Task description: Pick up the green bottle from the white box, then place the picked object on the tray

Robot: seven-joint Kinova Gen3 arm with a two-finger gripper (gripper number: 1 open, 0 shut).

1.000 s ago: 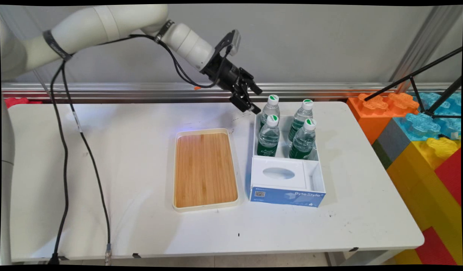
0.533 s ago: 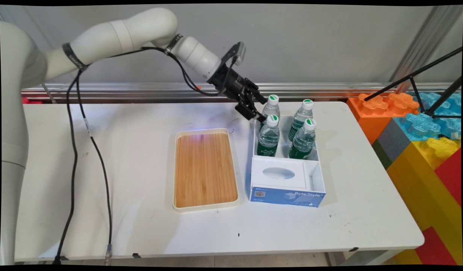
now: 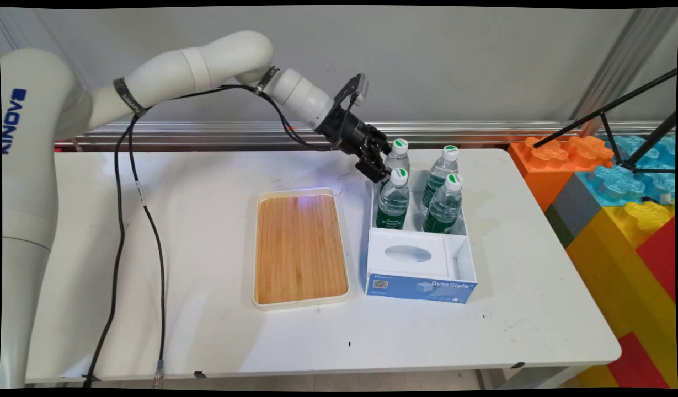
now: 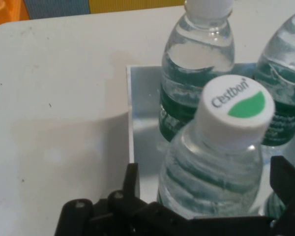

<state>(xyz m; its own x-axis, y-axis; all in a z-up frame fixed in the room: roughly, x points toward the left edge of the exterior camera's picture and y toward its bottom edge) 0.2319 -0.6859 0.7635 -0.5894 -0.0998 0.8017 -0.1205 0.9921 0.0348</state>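
From the main view, the arm reaches in from the left and holds the claw (image 3: 378, 164) low, tilted down at the rear left corner of the white box (image 3: 465, 259). It is hard against the rear-left bottle (image 3: 396, 161) of four green-labelled water bottles standing in the box's back compartment. The front-left bottle (image 3: 394, 199), the rear-right bottle (image 3: 441, 172) and the front-right bottle (image 3: 443, 208) crowd close around it, so there is little room between them. The box's front part has a white top with an oval opening (image 3: 407, 253). A tray with a wooden floor (image 3: 256, 248) lies just beside the box on the surface (image 3: 179, 248), and coloured blocks (image 3: 620, 193) stand off the right end. From the hand view, the claw (image 4: 209, 179) is wide open and grips nothing. Its fingers (image 4: 132, 178) stand either side of the nearest bottle, the white Cestbon cap (image 4: 233, 110) above them; contact I cannot tell. The box wall (image 4: 130, 98) runs close by the left finger.
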